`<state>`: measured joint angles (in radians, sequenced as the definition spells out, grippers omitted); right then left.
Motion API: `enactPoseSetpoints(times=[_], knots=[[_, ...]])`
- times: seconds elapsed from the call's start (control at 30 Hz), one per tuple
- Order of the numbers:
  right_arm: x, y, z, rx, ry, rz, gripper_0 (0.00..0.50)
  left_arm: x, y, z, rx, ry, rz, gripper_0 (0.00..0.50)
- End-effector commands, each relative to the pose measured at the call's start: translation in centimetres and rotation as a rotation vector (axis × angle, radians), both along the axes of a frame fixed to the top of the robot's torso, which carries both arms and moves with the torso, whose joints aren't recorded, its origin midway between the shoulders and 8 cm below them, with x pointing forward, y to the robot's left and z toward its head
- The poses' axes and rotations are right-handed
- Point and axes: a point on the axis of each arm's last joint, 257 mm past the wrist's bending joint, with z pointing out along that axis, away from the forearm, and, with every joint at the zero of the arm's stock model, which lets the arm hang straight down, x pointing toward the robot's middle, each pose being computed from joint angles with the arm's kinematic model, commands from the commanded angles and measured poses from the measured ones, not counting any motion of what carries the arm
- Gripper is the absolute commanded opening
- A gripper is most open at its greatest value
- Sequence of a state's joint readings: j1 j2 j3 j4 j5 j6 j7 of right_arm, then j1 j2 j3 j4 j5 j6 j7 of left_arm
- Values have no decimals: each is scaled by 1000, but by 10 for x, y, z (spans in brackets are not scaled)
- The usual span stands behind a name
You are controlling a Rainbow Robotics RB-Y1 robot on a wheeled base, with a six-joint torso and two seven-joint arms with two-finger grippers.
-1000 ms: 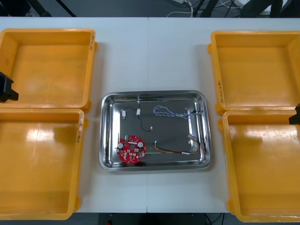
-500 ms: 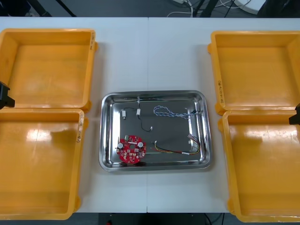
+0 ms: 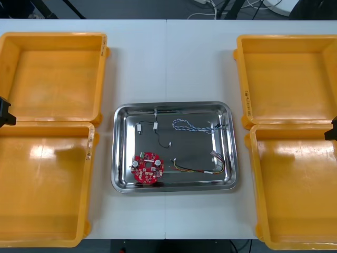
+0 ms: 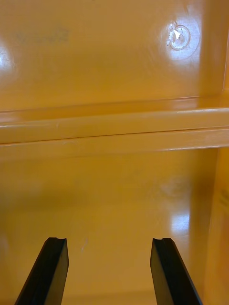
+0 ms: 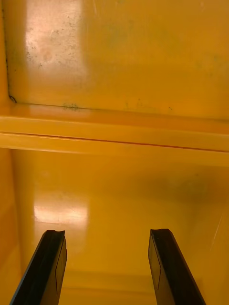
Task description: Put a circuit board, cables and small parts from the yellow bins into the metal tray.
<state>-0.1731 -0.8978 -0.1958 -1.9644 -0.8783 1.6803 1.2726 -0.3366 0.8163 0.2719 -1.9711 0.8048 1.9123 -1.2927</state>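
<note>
On the light table (image 3: 174, 63), items are entered by size, with changes noted

- Yellow bins (image 3: 52, 79), four, two at each side: all are seen bare inside. Everything is left to be fetched, so the filling is judged not yet begun.
- Metal tray (image 3: 174, 105), between the bins: no shift is found against the earlier frames.
- Left gripper (image 3: 4, 112), at the table's left edge over the seam between the two left bins. This is the one item that has changed: less of it is shown than a second ago, and it has been drawn nearer along that edge. A retreat to rest is inferred. In the left wrist view its fingers (image 5: 47, 267) are held apart, with nothing carried.
- Right gripper (image 3: 331, 130), at the right edge over the right-hand seam: unmoved. Its fingers (image 4: 47, 271) are spread and empty.
- Circuit board (image 3: 148, 167), round and red, in the tray's near left corner: unmoved.
- Blue and white cable (image 3: 187, 125), far half of the tray; red and yellow cable (image 3: 195, 168), near right; black cable (image 3: 165, 144), centre: all as before.
- Small metal parts (image 3: 139, 127), far left of the tray: unchanged
</note>
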Motion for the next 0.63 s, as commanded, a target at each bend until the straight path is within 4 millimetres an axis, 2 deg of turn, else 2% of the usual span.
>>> enactPoseSetpoints(times=[0.03, 0.63], knots=[[1, -5, 11, -17, -30, 12, 500, -6, 17, 16, 98, -15, -94, 500], [1, -5, 11, -17, -30, 12, 500, -6, 16, 15, 96, -13, -97, 500]])
